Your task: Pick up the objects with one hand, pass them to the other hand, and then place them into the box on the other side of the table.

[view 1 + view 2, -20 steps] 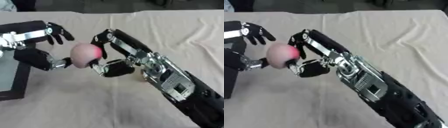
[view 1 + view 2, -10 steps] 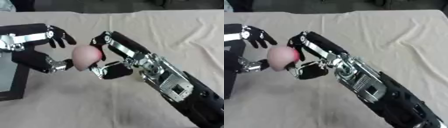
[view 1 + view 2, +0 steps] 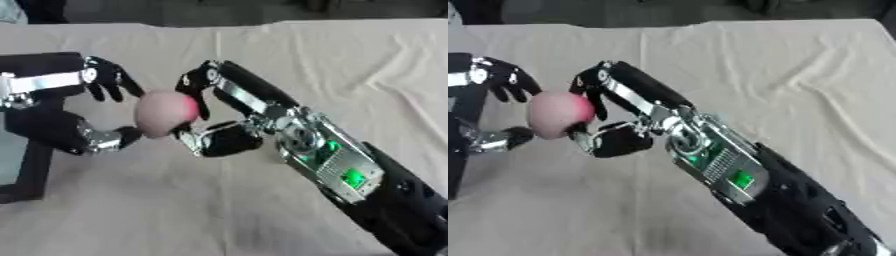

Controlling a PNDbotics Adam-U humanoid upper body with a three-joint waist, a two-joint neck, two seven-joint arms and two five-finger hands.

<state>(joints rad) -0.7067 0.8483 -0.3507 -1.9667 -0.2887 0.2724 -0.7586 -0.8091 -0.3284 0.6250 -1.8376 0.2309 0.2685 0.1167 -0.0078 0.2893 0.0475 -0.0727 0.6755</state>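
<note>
The pink ball (image 3: 164, 113) is rounded, slightly egg-shaped, its longer axis near level, redder on its right side. It hangs above the cloth-covered counter (image 3: 350, 65), pinched between the right hand's (image 3: 214, 112) curled fingers and thumb. The left hand (image 3: 92, 107) is beside it with spread fingers, thumb near its underside.

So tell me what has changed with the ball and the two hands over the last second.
Little has changed. The pink ball has shifted slightly toward the robot's left, sitting between both hands. The right hand keeps its fingers curled round the ball. The left hand has drawn back a little, fingers above and thumb below the ball, but whether it has hold yet is unclear. The dark box and the cloth-covered table stayed as they were.
</note>
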